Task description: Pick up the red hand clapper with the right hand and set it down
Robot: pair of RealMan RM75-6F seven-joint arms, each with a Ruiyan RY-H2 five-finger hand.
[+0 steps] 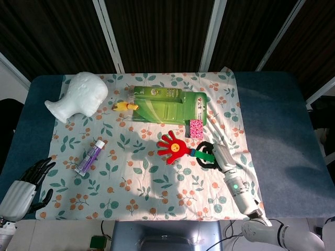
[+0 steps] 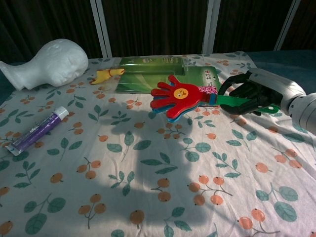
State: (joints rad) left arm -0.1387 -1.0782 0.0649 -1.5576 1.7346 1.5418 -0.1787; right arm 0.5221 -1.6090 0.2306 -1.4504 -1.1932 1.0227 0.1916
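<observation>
My right hand (image 1: pixel 210 155) (image 2: pixel 247 93) grips the green handle of the red hand clapper (image 1: pixel 173 148) (image 2: pixel 178 97). The clapper's red palm with a yellow face points left, low over the floral cloth (image 1: pixel 157 178) (image 2: pixel 148 187), in front of a small pink box (image 1: pixel 196 128) (image 2: pixel 209 89). Whether the clapper touches the cloth I cannot tell. My left hand (image 1: pixel 29 180) is held above the table's near left corner, fingers apart and holding nothing; the chest view does not show it.
A white foam head (image 1: pixel 78 97) (image 2: pixel 47 63) lies at the far left. A green package (image 1: pixel 167 104) (image 2: pixel 158 74) and a yellow toy (image 1: pixel 124 106) (image 2: pixel 104 75) sit at the back. A purple tube (image 1: pixel 90 157) (image 2: pixel 37 130) lies on the left.
</observation>
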